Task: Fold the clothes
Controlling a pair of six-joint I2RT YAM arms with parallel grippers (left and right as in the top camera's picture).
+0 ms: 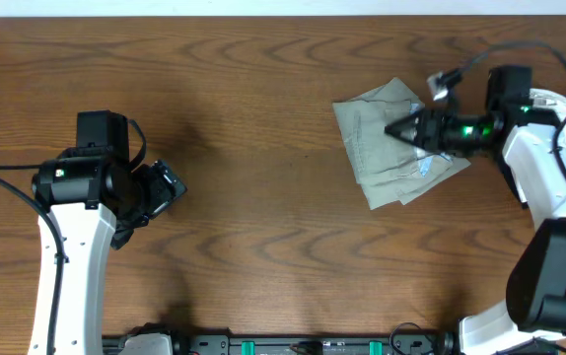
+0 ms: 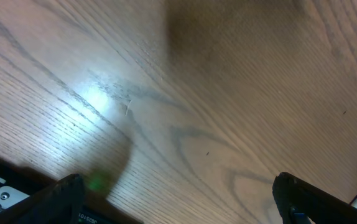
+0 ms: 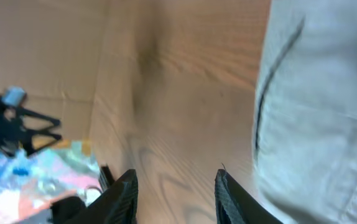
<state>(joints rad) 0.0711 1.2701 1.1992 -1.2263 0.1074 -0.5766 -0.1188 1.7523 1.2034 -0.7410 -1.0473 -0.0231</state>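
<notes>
**Clerk:** Surface and surroundings?

**Inspector:** One table (image 1: 263, 69) of brown wood with strong grain. A pale strip (image 1: 283, 6) runs along its far edge, and a black rail (image 1: 293, 346) with green fittings lies along the near edge. The left wrist view shows a bright glare patch on the wood. The right wrist view shows blurred multicoloured clutter (image 3: 41, 174) at lower left. I cannot tell what it is, or whether anything holds it.

**Clerk:** Location of the clothes?

**Inspector:** The clothes (image 1: 372, 148) lie flat on the far right part of the table, well apart from the left arm. They form a compact, wrinkled grey-green bundle with four rough corners.

**Clerk:** Orientation?

**Inspector:** The bundle is skewed to the table edges. Its long axis runs from the far left corner toward the near right. A paler whitish patch (image 1: 429, 170) shows at the near right side. A dark seam line (image 3: 278, 81) crosses the fabric in the right wrist view. I cannot tell which end is the waist.

**Clerk:** The claws?

**Inspector:** The right gripper (image 1: 393, 128) sits over the bundle and points left. Its fingers (image 3: 124, 196) stand partly apart with bare wood between them. The cloth lies just beside the right-hand finger, and nothing is pinched. The left gripper (image 1: 170, 187) is over bare wood on the left. Its fingers (image 2: 69, 194) are spread wide, with only table between them.
</notes>
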